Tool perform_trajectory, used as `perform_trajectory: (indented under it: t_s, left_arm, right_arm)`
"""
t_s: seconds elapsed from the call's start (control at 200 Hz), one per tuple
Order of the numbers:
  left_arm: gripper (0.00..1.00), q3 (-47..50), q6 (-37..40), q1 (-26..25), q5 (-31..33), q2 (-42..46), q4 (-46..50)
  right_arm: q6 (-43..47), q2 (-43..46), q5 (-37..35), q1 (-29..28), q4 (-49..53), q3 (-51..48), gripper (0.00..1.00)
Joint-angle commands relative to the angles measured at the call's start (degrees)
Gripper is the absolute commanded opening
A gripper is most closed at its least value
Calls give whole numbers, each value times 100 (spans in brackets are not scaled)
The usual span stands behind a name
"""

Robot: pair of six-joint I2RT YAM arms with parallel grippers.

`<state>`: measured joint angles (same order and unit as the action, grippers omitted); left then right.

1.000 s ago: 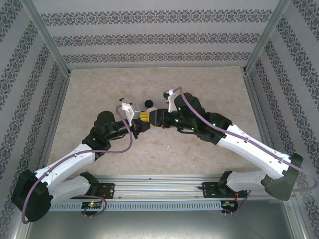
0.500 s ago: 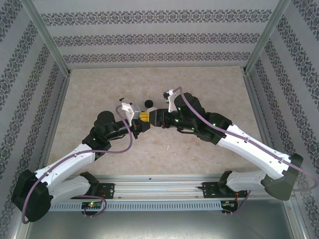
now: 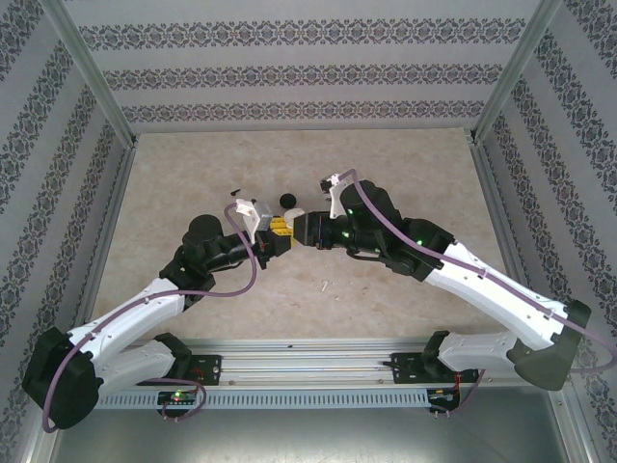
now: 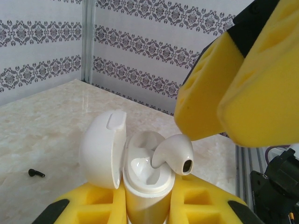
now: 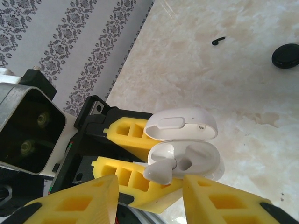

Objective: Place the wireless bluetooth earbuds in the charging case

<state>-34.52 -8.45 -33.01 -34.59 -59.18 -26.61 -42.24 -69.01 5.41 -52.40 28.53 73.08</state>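
Charging case [image 4: 145, 198] stands upright, clamped low on its body between the fingers of the left gripper [image 3: 277, 238], well above the desk [image 3: 405, 164] near its centre. Long axis vertical, mouth up. Lid [image 4: 103, 149] hinged open and standing nearly upright; in the left wrist view it sits on the left, in the right wrist view on the far side of the case from the camera. One well looks bare.

Earbud [image 4: 175, 154] sits at the case mouth, loose beside the open fingers of the right gripper [image 5: 150, 181], which reaches in from the opposite side. Its narrow end angles down into the near well; the rounded head, with a dark oval port, lies over the rim toward the right gripper. Whether the tip touches the well floor I cannot tell.

Around: a black disc [image 3: 287, 201] on the desk just beyond the two grippers. A small black stemmed bit [image 5: 217, 40] lies farther out, beyond the left gripper. A small white piece [image 3: 324, 285] lies alone on the near half of the desk, too small to identify. Patterned walls on three sides. The open lid and the right gripper's yellow fingers [image 4: 210, 93] crowd the case mouth.
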Motion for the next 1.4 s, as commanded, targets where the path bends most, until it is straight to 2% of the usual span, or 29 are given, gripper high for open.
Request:
perform_trajectory:
  t_s: [0.0, 0.225, 0.4, 1.394]
  left_arm:
    - [9, -157, -118, -49, -171, -6, -234]
    - [9, -155, -140, -52, -181, -28, -249]
    - [9, -161, -157, -50, -191, -40, -266]
    - [9, -146, -184, -49, -241, -39, -268]
  right_arm:
    - [-21, 151, -53, -46, 100, 98, 36]
    - [-74, 160, 52, -60, 76, 13, 21]
    - [-73, 12, 244, -61, 38, 109, 15]
    - [40, -394, 372, -16, -32, 391, 14]
